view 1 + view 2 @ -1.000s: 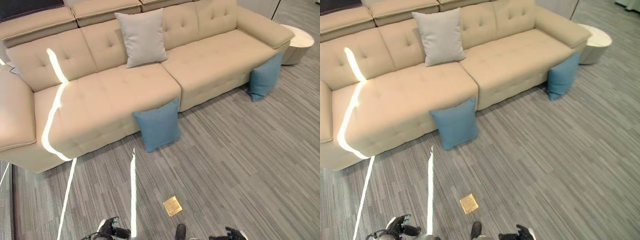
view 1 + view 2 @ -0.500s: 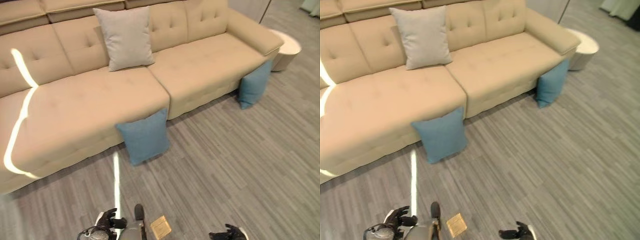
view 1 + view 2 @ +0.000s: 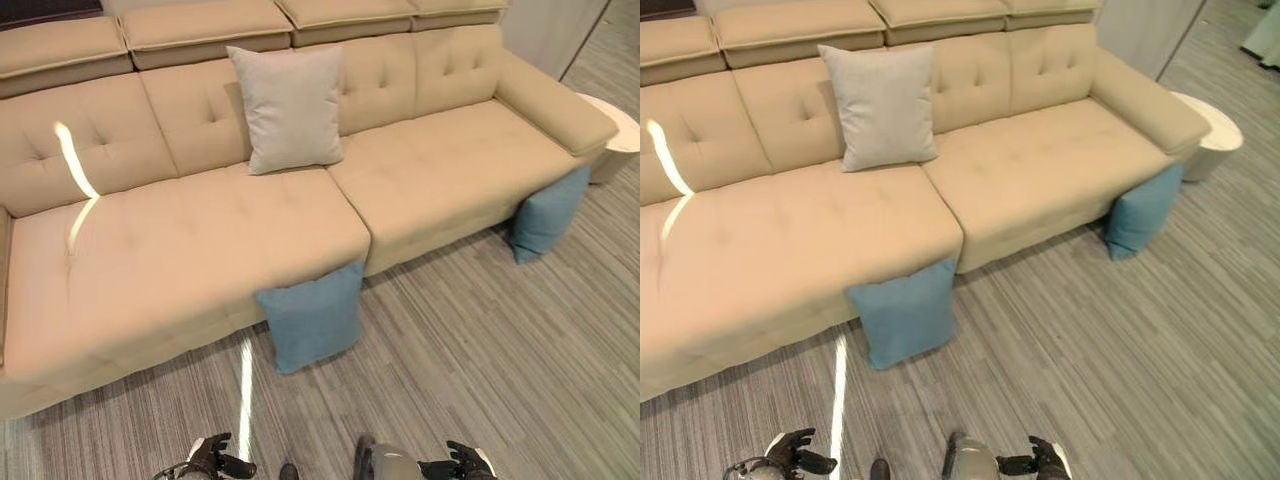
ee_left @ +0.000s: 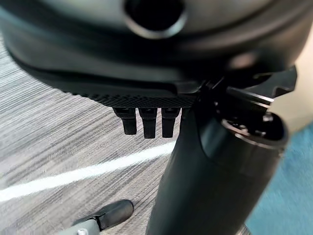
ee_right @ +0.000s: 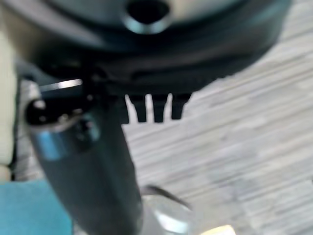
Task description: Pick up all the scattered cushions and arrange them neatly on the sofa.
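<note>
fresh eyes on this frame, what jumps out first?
The long beige sofa spans the scene, with one grey cushion upright against its backrest near the middle. Two blue cushions sit on the floor, leaning on the sofa front: the near blue cushion at the seat join and the far blue cushion under the right armrest, beside a round white side table. The left hand and right hand hang low, holding nothing.

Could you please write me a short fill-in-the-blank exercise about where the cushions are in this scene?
1. The grey cushion leans against the back of the ____.
2. The number of blue cushions standing on the floor is ____.
3. The nearer blue cushion leans against the sofa's ____ edge.
4. The farther blue cushion stands below the sofa's ____.

Missing words: sofa; two; front; armrest
</note>
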Robot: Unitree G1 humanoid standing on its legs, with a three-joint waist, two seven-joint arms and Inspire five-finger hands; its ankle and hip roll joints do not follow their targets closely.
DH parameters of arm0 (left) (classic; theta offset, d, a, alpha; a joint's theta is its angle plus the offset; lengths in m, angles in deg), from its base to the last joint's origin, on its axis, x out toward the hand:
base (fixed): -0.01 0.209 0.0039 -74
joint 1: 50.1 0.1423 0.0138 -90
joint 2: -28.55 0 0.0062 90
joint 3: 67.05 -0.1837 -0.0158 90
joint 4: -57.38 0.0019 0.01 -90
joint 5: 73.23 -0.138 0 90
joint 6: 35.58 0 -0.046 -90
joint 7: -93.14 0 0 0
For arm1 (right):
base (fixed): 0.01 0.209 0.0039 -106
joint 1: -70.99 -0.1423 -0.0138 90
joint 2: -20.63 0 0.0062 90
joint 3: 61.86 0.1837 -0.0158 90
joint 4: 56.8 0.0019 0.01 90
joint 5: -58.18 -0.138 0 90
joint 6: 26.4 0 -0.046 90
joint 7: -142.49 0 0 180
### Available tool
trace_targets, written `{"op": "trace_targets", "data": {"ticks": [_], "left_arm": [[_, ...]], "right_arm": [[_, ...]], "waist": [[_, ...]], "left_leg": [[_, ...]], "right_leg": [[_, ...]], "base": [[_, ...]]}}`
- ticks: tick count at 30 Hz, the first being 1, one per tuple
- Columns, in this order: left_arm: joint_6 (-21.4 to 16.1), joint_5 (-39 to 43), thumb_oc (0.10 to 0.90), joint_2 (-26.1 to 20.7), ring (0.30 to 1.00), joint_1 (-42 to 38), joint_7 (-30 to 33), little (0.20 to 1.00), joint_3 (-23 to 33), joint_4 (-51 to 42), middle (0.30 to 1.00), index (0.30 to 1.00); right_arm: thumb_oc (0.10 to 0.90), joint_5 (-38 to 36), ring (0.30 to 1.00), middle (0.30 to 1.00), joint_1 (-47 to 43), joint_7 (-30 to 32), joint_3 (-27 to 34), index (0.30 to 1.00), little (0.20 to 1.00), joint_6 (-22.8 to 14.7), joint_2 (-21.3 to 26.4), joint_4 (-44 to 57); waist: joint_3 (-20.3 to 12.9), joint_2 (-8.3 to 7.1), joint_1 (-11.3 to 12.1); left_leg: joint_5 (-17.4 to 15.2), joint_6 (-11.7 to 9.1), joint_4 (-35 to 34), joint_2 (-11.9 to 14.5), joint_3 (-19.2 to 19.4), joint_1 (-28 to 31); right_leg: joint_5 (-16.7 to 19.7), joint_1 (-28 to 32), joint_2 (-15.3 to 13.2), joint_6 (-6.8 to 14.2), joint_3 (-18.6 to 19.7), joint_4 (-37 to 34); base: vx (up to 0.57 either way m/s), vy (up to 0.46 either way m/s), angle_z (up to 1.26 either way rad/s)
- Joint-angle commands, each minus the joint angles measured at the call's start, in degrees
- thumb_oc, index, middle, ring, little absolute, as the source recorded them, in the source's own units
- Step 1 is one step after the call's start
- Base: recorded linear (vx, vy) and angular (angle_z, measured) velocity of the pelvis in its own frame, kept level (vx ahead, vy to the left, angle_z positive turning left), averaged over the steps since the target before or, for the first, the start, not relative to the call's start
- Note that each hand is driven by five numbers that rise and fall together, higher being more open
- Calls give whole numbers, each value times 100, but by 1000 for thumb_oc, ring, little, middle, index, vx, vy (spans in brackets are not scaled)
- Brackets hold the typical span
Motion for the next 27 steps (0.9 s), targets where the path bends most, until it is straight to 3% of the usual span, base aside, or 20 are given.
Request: {"op": "trace_targets", "data": {"ticks": [1,3,4,6,7,8,10,11,15,17,21,24,27], "left_arm": [[-155,-177,800,24,900,-41,47,900,58,84,900,900],[-164,-153,800,59,900,-4,53,900,92,138,900,900],[-179,-79,800,77,900,-15,58,900,94,120,900,900],[-205,-1,800,89,900,-50,70,900,71,74,900,900],[-204,-1,800,89,900,-50,70,900,70,73,900,900],[-208,88,800,116,900,-95,76,900,42,-8,900,900],[-194,80,800,128,900,-116,70,900,-5,-55,900,900],[-194,80,800,128,900,-116,70,900,-6,-56,900,900],[-177,4,800,149,900,-97,19,900,-58,-68,900,900],[-154,-52,800,146,900,-39,-7,900,-48,-52,900,900],[-127,-67,800,144,900,49,-19,900,13,-3,900,900],[-95,-62,800,87,900,149,-41,900,142,64,900,900],[-93,-25,800,-10,900,116,-29,900,187,29,900,900]], "right_arm": [[800,25,900,900,-28,63,-38,900,900,-18,237,-114],[800,46,900,900,9,51,-50,900,900,-33,231,-150],[800,-11,900,900,11,47,-26,900,900,-61,226,-166],[800,-156,900,900,18,63,19,900,900,-126,241,-158],[800,-156,900,900,18,63,19,900,900,-127,241,-158],[800,-244,900,900,9,85,38,900,900,-128,264,-166],[800,-315,900,900,18,78,46,900,900,-104,276,-188],[800,-316,900,900,18,78,47,900,900,-104,275,-188],[800,-333,900,900,56,83,59,900,900,-95,295,-231],[800,-328,900,900,78,108,90,900,900,-75,285,-227],[800,-309,900,900,132,100,113,900,900,-71,238,-226],[800,-156,900,900,181,102,71,900,900,-77,165,-240],[800,-51,900,900,88,88,-5,900,900,-69,129,-199]], "waist": [[-44,-81,-103],[-124,-99,-84],[-124,-115,-62],[-84,-188,-56],[-88,-183,-63],[-4,-240,-37],[18,-268,-37],[17,-266,-38],[-81,-283,-10],[-98,-178,17],[-143,-141,1],[-324,-187,78],[-274,-184,140]], "left_leg": [[-647,-103,788,-238,-322,-284],[-685,-194,889,-176,-357,-237],[-419,-397,1304,-71,-391,-374],[-146,-550,2106,122,-211,-809],[-158,-552,2134,128,-219,-829],[98,-583,2843,387,94,-1228],[112,-563,3031,601,469,-1445],[107,-562,3040,603,467,-1452],[-90,-473,2287,492,874,-1785],[153,-488,1662,442,1204,-1870],[193,-481,1345,390,1272,-1639],[132,-374,871,181,1121,-1258],[91,-278,782,213,1083,-1157]], "right_leg": [[515,736,38,308,408,-1035],[517,875,21,273,273,-1075],[447,1022,115,155,236,-1034],[325,1254,122,-10,100,-1144],[326,1249,126,-12,92,-1144],[238,1441,133,-169,-38,-1231],[142,1630,154,-255,-180,-1347],[144,1629,156,-255,-182,-1349],[31,1908,196,-218,-435,-1580],[-88,2120,364,-194,-465,-1639],[-135,2178,422,-166,-465,-1579],[-189,2256,373,-35,-520,-1449],[-89,1815,182,160,-673,-653]], "base": [[188,-129,53],[233,-225,76],[252,-350,71],[127,-267,55],[75,-243,70],[67,-235,50],[83,-205,42],[92,-87,56],[149,-44,30],[157,12,28],[115,70,-7],[176,118,-18],[2,64,-9]]}}
